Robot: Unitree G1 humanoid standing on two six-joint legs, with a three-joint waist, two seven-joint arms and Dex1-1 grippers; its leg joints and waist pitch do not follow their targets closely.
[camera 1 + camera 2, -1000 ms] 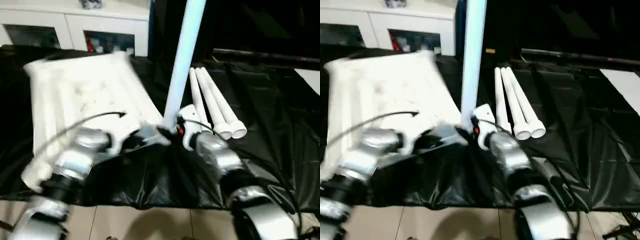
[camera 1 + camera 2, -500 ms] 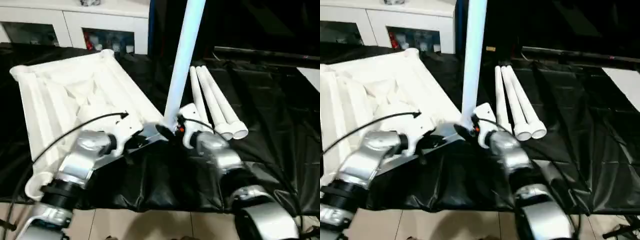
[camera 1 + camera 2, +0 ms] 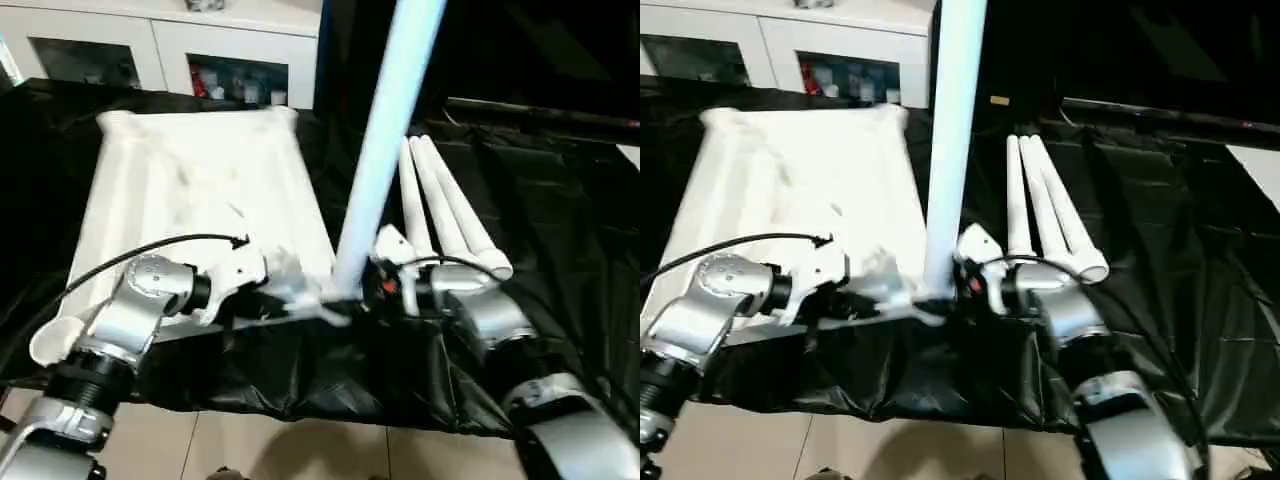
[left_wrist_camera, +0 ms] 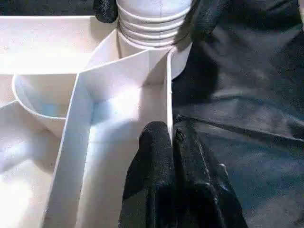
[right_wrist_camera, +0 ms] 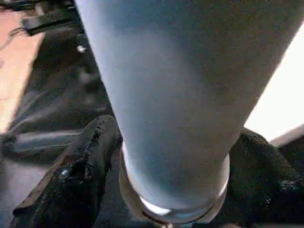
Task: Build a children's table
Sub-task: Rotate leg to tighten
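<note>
I can't see the upright leg's (image 3: 385, 150) top, cut off by the frame's upper edge. Its foot is hidden behind my end effectors where it meets the tabletop (image 3: 200, 185) corner. Tabletop ribs blur out in the head views. Two of the three spare legs (image 3: 445, 215) have their near ends hidden behind my right arm. Cabinet (image 3: 160, 45) contents too small to tell.

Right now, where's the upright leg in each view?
Left eye: upright leg rises centre-right, from the tabletop's near corner.
Right eye: centre.
Left wrist: its ribbed base sits in the corner socket.
Right wrist: leg between the right gripper's fingers.
Shared landmark: corner socket.
</note>
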